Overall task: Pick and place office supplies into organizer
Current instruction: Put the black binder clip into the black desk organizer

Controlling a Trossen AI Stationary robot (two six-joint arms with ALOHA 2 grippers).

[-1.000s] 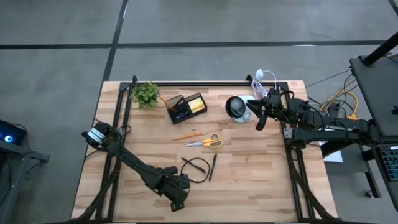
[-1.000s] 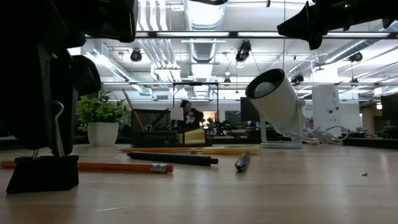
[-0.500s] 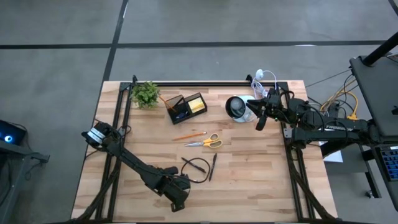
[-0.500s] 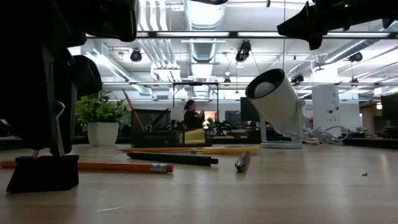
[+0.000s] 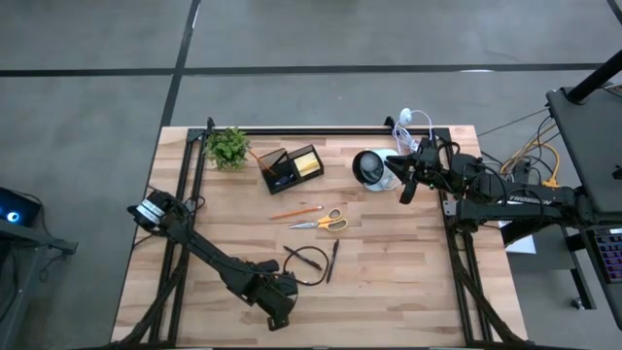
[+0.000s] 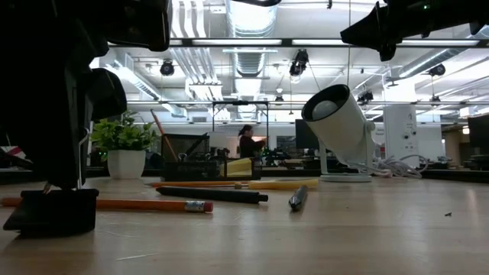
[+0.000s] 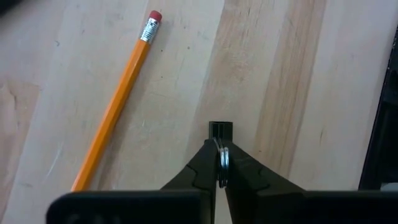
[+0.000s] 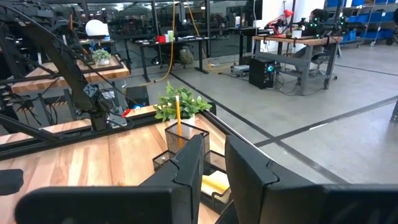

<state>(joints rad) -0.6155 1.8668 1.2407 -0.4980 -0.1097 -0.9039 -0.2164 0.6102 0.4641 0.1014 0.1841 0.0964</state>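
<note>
1. We see the table (image 5: 389, 282) with the organizer (image 5: 290, 166) near its 11 o'clock.
2. Our left claw (image 7: 220, 163), at 7 o'clock, is clamped on the binder clip (image 7: 220, 132); we should lift straight up, clear of the pencil (image 7: 115, 106).
3. The right claw (image 5: 405, 191) waits at 2 o'clock, slightly apart.

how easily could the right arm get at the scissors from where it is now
Probably yes. The right end effector hangs above the table's far right side, holding nothing visible. The scissors lie flat in open wood mid-table, with only a pencil beside them. The white lamp stands right by that path.
</note>
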